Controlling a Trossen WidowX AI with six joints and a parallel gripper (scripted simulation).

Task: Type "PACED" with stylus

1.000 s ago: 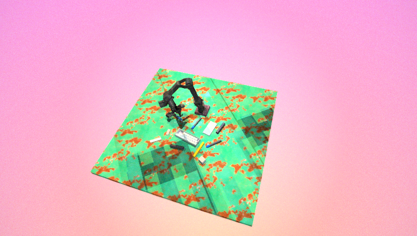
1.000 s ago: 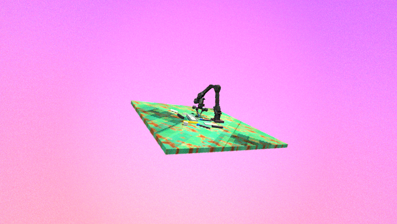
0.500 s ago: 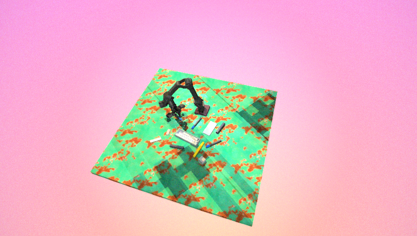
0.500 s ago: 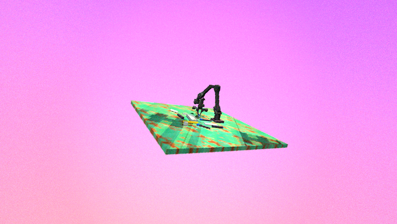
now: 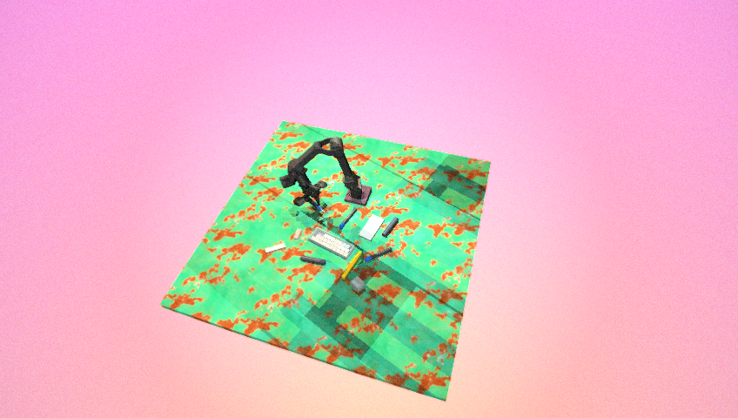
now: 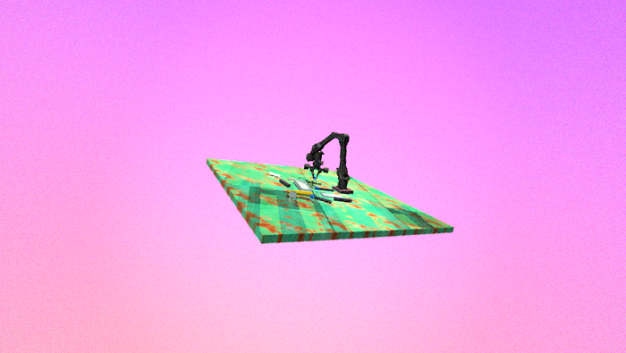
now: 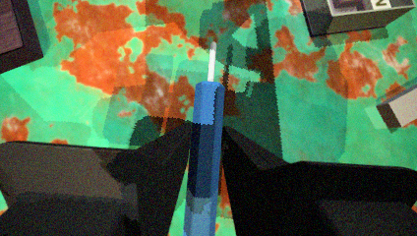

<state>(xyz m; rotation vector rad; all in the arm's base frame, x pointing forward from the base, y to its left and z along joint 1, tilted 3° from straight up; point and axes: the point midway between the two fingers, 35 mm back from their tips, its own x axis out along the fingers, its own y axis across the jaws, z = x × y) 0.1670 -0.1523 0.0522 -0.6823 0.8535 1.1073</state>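
Note:
The blue stylus (image 7: pixel 204 147) (image 5: pixel 320 209) has a thin white tip that points away from the wrist in the wrist view. My gripper (image 7: pixel 207 132) (image 5: pixel 318 205) (image 6: pixel 315 176) is shut on it, with one black finger on each side of the barrel. Whether the stylus touches the desk is hard to tell. The pale keyboard (image 5: pixel 332 243) (image 6: pixel 303 185) lies on the desk in front of the arm, apart from the gripper. Only a corner of the keyboard (image 7: pixel 361 22) shows at the top right in the wrist view, with an N key.
A blue-tipped dark pen (image 5: pixel 348 218) lies behind the keyboard, another pen (image 5: pixel 380 254) to its right. A yellow bar (image 5: pixel 352 264), grey cube (image 5: pixel 358 283), white pad (image 5: pixel 371 226), black bars (image 5: pixel 390 226) (image 5: pixel 312 260), white block (image 5: pixel 274 247) and small block (image 5: pixel 298 233) (image 7: pixel 403 109) lie around.

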